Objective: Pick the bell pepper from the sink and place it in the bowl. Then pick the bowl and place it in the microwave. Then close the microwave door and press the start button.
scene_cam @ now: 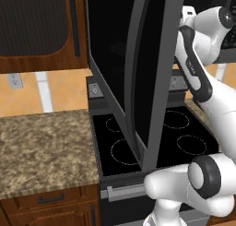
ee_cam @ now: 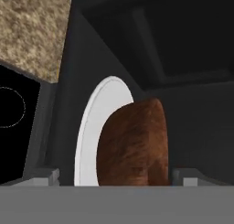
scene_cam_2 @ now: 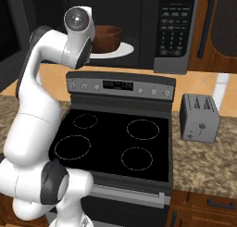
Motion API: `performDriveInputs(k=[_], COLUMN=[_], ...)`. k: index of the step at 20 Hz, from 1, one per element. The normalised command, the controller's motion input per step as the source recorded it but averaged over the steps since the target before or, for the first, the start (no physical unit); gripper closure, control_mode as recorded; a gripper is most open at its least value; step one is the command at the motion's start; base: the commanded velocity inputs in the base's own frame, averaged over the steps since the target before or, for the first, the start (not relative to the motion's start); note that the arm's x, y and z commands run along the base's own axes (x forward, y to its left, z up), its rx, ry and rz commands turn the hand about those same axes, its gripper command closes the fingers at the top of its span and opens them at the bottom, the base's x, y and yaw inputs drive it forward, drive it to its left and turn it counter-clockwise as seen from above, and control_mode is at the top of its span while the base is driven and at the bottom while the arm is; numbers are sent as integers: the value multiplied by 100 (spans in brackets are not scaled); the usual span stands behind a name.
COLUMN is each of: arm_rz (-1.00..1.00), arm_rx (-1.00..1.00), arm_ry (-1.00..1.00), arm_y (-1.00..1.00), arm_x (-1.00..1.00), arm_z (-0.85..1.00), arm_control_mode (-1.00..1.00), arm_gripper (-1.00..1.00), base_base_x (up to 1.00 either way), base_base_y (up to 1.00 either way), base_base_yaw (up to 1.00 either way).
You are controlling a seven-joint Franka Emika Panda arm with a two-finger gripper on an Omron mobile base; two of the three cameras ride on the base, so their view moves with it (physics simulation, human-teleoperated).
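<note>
The bowl sits on the white turntable inside the microwave, whose door hangs wide open over the stove. In the hand view the bowl lies between the 2 grey fingertips, which stand spread wide, one on either side, not closed on it. The gripper holds nothing. The writing on the microwave's keypad is too small to read. A grey toaster stands on the counter right of the stove.

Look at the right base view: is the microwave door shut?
No. The microwave is open, its inside showing the bowl on the white turntable.
</note>
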Motion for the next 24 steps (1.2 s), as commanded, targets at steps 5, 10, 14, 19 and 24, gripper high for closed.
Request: performDriveInputs(k=[5, 10, 14, 19, 24], arm_rz=[0, 1, -5, -8, -6], arm_rx=[-5, -28, -45, -51, -49], arm_ry=[-5, -2, -4, 0, 0], arm_y=[-14, -25, -26, -24, -55], arm_x=[-62, -71, -76, -41, -6], arm_z=[-33, -48, -19, -6, -21], arm_control_mode=[-100, -100, -100, -100, -100], arm_gripper=[-100, -100, -100, -100, -100], base_base_x=[0, 0, 0, 0, 0], base_base_y=[0, 0, 0, 0, 0], base_base_yaw=[0, 0, 0, 0, 0])
